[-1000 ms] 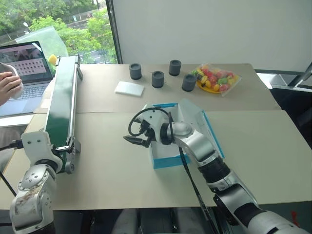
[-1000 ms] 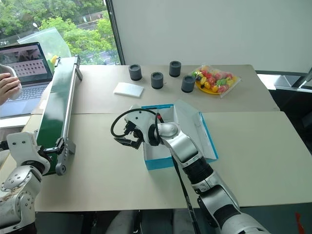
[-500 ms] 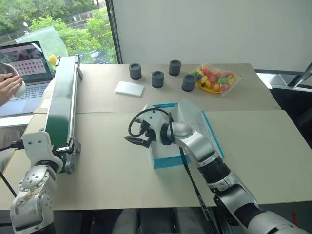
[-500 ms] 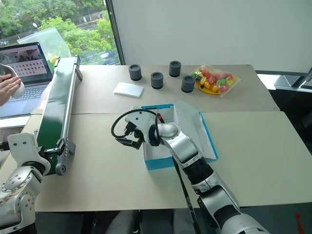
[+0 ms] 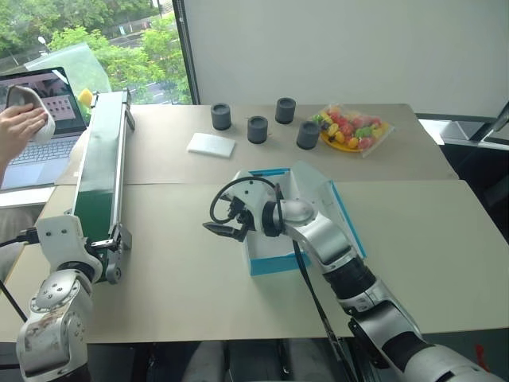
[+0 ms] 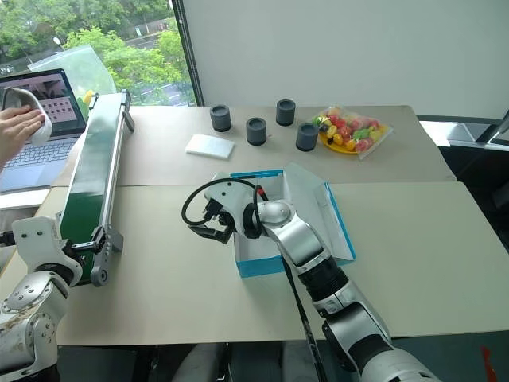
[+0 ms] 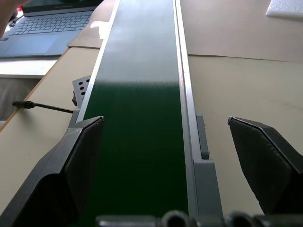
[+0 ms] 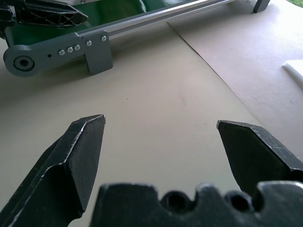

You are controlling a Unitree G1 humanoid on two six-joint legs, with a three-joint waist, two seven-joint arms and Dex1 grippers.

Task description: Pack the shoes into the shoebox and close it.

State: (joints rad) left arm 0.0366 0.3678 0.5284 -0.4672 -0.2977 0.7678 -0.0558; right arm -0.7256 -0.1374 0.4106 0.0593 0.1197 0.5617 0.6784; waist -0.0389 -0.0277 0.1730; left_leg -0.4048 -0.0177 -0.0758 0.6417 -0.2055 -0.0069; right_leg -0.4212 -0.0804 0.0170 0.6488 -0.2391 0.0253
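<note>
The turquoise shoebox (image 5: 269,263) lies mid-table with its white inside showing and its flap lid (image 5: 318,199) thrown back to the right. My right arm covers part of the inside. My right gripper (image 5: 219,229) hovers just left of the box over bare table, open and empty. At the near end of the green conveyor belt (image 5: 102,163) is my left gripper (image 7: 165,127), open, one finger (image 7: 80,151) on each side of the belt. At far left, a person's hand (image 5: 14,131) holds up a small grey, pale-edged thing (image 5: 40,111), by its look one of the shoes.
Several dark grey cups (image 5: 257,129) and a flat white pad (image 5: 211,145) stand at the back of the table, with a bagged plate of fruit (image 5: 351,130) to their right. An open laptop (image 5: 36,119) sits left of the conveyor.
The person's hand has risen from the laptop keyboard toward the screen with the grey thing in it. Both my arms have stayed still.
</note>
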